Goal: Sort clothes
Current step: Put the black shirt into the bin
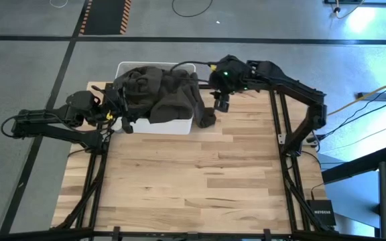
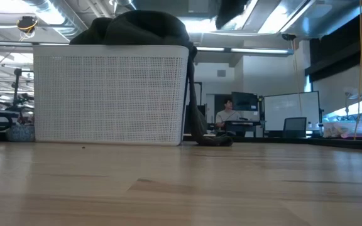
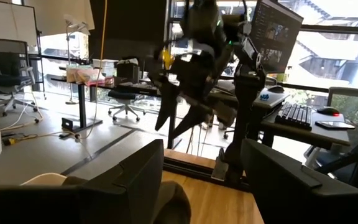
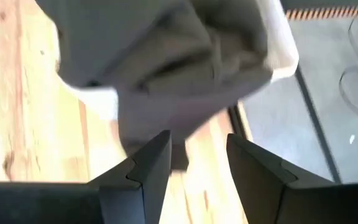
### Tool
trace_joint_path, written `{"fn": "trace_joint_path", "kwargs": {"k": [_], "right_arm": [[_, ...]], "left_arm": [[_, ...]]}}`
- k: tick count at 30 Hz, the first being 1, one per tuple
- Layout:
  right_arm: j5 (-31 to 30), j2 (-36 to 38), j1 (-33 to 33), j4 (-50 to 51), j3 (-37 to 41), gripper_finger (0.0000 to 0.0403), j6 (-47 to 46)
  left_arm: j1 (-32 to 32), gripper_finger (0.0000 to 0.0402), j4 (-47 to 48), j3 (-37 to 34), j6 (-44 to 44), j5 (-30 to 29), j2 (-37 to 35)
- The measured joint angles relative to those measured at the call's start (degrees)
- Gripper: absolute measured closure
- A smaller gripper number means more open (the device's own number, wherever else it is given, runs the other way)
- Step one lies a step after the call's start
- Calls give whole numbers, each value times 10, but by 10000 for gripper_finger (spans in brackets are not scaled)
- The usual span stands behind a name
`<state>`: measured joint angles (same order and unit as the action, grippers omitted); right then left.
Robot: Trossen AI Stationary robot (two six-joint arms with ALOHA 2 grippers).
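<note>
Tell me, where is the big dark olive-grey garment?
High view: the dark olive-grey garment is heaped in the white tub at the table's far edge, spilling over its right side.

A white plastic tub (image 1: 173, 124) stands at the far edge of the wooden table (image 1: 193, 181).

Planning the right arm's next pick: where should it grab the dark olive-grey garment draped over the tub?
Probably the dark olive-grey garment's tail hanging over the white tub's right wall onto the table: it's free and nearest the right gripper, whose jaws are open. Come from the right.
</note>
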<state>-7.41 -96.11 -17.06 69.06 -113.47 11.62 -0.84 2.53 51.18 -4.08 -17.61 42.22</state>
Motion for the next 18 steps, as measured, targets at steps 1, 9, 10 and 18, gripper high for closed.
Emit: {"fn": "trace_joint_path", "kwargs": {"k": [1, 9, 10, 18], "right_arm": [[1, 9, 0, -7, 24, 231, -3], [18, 130, 2, -248, 357, 231, -26], [26, 143, 5, -303, 405, 231, -37], [-16, 147, 60, -800, 709, 231, -106]], "left_arm": [[0, 190, 0, 0, 0, 0, 0], [0, 190, 2, 0, -4, 0, 0], [0, 190, 2, 0, -4, 0, 0], [0, 190, 0, 0, -5, 0, 2]]}}
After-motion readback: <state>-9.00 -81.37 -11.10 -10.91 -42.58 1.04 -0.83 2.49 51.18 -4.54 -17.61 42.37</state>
